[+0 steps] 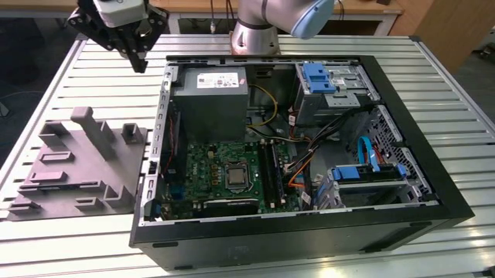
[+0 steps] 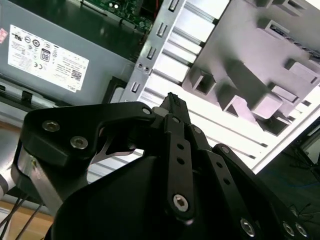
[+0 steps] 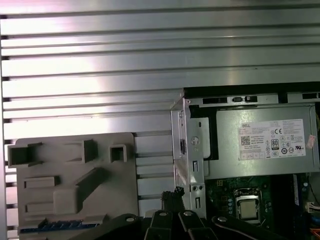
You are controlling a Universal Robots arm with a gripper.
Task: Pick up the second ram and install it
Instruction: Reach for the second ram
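Hand [image 1: 141, 65] hung over the bench [image 1: 77, 87] next to the PC case [image 1: 309, 237], fingers pressed together. Second ram [image 3: 60, 226] sat on the gray tray [image 3: 75, 170].

Black claw [image 1: 140, 62], grey tray [image 1: 77, 168], green motherboard [image 1: 207, 169]

1. A robotics lab or workshop.
2. Robot arm [image 1: 255, 36] mounted on a slatted aluminium table [image 1: 93, 75].
3. Opened PC case [image 1: 309, 237] and grey fixture [image 1: 69, 174] lie on it.
4. Wooden furniture [image 1: 444, 29] stands behind.
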